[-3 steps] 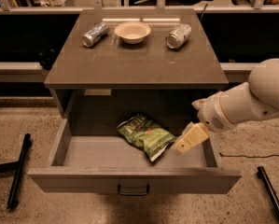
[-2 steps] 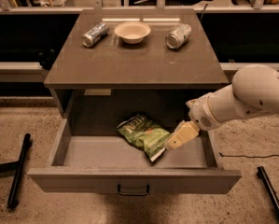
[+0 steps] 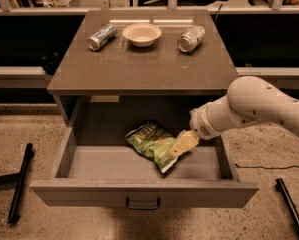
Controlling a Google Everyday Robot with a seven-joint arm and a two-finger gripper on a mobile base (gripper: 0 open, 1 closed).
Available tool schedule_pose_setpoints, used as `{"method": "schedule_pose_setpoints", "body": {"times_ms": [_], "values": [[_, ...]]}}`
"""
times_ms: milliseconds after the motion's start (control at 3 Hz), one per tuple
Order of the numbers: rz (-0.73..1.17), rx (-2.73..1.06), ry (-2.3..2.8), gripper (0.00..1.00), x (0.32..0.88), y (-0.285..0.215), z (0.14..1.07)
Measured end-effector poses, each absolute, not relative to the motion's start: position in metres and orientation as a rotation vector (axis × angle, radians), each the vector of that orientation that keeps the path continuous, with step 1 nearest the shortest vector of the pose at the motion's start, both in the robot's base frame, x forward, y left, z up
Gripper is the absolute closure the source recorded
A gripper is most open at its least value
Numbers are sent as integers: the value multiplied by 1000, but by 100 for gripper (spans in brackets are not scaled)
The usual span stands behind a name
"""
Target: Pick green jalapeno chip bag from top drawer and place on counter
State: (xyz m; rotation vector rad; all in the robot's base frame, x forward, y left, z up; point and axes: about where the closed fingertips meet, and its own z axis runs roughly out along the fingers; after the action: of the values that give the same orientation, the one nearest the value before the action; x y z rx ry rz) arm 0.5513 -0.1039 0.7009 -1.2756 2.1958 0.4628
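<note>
The top drawer (image 3: 139, 194) is pulled wide open below the counter (image 3: 139, 64). The green jalapeno chip bag (image 3: 151, 141) lies crinkled on the drawer floor, right of centre. My gripper (image 3: 181, 145) reaches in from the right on the white arm (image 3: 254, 109) and is down inside the drawer, over the bag's right end. Its tan tip overlaps the bag's edge and hides part of it. The bag still rests on the drawer floor.
On the counter stand a beige bowl (image 3: 142, 34), a can lying on its side at the left (image 3: 102, 36) and another at the right (image 3: 191, 38). Black legs lie on the floor at left (image 3: 20, 181) and right (image 3: 289, 206).
My arm has moved left and down into the drawer, bringing the gripper from beside the bag's right end onto that end. The bag has not moved.
</note>
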Motion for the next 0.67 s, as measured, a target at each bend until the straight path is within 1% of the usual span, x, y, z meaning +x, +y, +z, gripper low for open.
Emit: {"method": "schedule_pose_setpoints", "body": {"times_ms": [667], "values": [[523, -1278, 2241, 0, 565, -79, 649]]}}
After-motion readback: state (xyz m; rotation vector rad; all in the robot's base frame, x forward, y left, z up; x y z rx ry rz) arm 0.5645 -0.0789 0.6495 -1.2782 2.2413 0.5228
